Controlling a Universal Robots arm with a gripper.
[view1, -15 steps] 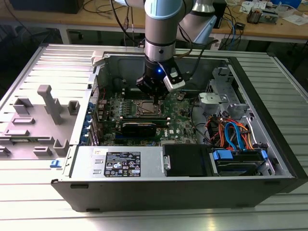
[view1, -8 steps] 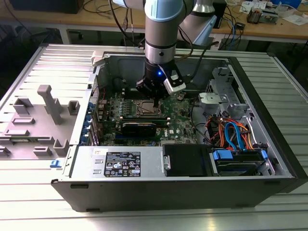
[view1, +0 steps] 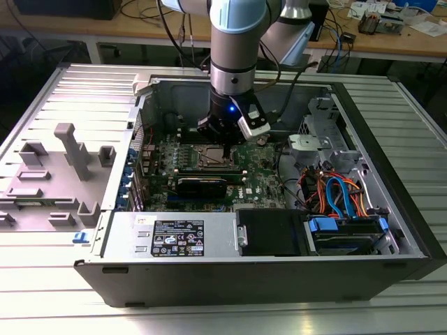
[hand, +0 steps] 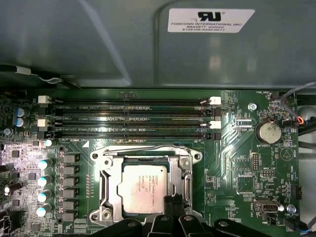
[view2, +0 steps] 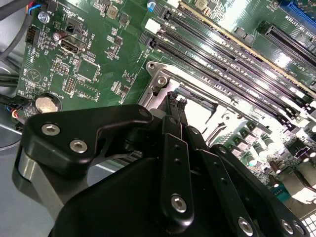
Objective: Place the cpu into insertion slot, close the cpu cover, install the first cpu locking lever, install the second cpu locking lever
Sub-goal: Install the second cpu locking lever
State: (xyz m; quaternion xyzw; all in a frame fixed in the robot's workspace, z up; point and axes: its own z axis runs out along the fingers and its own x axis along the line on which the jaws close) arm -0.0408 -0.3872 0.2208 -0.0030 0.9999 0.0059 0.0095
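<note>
The cpu (hand: 143, 187), a silvery square chip, lies flat in the insertion slot (hand: 98, 157) on the green board. The cpu cover (hand: 109, 174), a thin metal frame, lies down around the chip. A thin wire lever (hand: 143, 147) runs along the socket side nearest the memory slots. My gripper (hand: 173, 200) hovers over the socket edge beside the chip, its black fingers (view2: 170, 111) pressed together with nothing visible between them. In the exterior view the gripper (view1: 220, 134) hangs straight down inside the open computer case, just above the socket (view1: 212, 156).
Long black memory slots (hand: 128, 118) run beside the socket, with a coin battery (hand: 269, 132) further off. The case (view1: 391, 188) walls surround the board. Coloured cables (view1: 335, 192) and a drive bay sit at the exterior view's right, and a power supply (view1: 178, 237) lies in front.
</note>
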